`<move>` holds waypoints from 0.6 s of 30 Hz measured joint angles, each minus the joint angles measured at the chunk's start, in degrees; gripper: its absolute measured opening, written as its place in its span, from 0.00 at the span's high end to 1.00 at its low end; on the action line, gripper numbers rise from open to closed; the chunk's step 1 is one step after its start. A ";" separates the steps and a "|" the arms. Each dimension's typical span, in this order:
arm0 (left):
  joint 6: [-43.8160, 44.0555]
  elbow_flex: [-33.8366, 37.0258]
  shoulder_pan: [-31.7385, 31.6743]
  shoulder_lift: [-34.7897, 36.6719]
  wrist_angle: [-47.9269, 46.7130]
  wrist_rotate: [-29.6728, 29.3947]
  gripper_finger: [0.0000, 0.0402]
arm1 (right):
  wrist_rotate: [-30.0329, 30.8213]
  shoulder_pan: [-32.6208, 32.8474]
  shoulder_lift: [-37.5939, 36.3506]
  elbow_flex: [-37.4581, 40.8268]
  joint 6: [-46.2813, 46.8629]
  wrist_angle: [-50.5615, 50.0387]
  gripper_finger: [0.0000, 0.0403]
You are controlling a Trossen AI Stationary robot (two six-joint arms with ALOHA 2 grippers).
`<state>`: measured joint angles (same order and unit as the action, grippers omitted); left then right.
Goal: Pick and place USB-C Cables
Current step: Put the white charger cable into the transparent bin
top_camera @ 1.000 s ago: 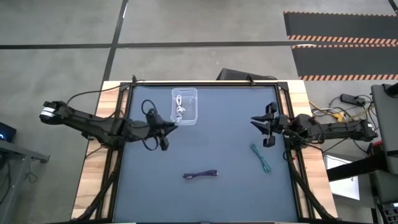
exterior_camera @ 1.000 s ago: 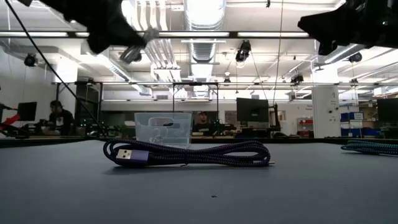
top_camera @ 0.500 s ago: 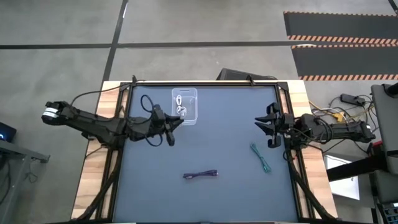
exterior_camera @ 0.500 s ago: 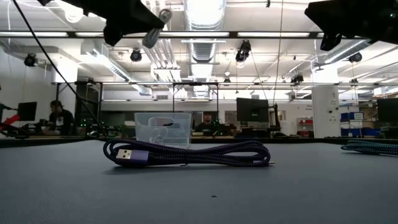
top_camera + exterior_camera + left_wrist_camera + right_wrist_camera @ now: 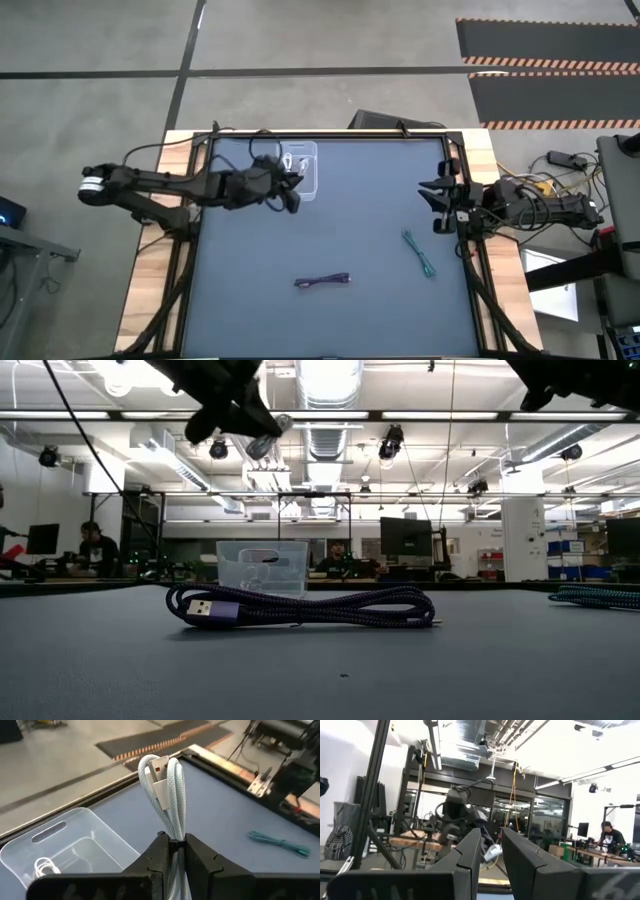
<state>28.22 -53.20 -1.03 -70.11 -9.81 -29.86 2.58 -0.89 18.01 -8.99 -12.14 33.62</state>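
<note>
Over table (image 5: 330, 240): looped white cable (image 5: 165, 795), seemingly braided

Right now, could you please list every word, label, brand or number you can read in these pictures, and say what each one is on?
None can be read.
The white cable held by the left gripper bears no print.
The clear bin shows no label.
The purple cable and the teal cable show no marks.
The screens in the room behind are too small to read.
</note>
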 joint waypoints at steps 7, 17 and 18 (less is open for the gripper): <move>0.40 -3.76 -7.66 -4.95 -6.11 6.81 0.94 | 0.02 0.00 0.01 -0.03 -0.51 -0.17 0.83; 1.21 -7.90 -17.46 -12.83 -12.48 15.09 0.94 | 0.45 0.00 0.01 -0.32 -1.44 0.01 0.83; 1.21 -8.81 -18.36 -13.76 -14.43 15.25 0.94 | 0.45 0.00 0.01 -0.43 -1.46 0.03 0.83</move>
<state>29.43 -62.01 -19.39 -83.87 -24.23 -14.61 3.03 -0.89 18.02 -9.42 -13.61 33.65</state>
